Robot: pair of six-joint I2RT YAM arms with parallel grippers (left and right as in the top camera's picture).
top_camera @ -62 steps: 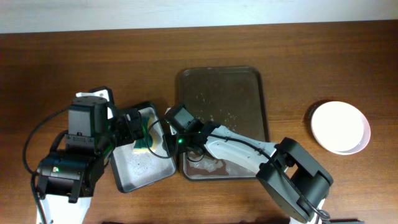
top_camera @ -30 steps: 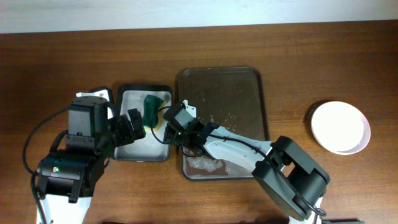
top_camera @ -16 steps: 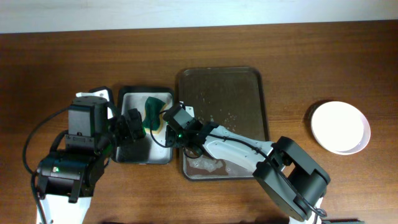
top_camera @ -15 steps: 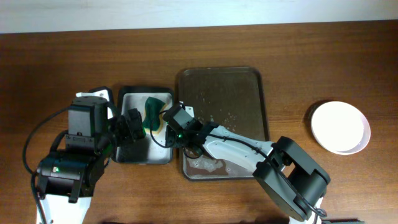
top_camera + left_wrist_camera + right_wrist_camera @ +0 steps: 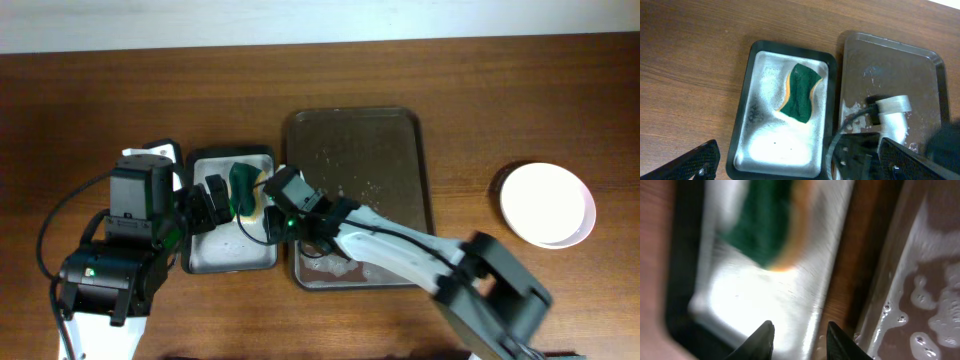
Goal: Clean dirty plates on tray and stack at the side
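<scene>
The right gripper [image 5: 800, 336] hangs with jaws spread and empty over the right side of the sponge tray [image 5: 230, 245], just beside the left edge of the tray [image 5: 400, 140]. A green sponge [image 5: 800, 92] lies in the far half of the sponge tray. The left gripper [image 5: 802, 161] is spread wide above that tray's left side, holding nothing. The tray is wet, with suds at its near left corner. The plates [image 5: 547, 205] sit on the table [image 5: 100, 90], well right of the tray.
</scene>
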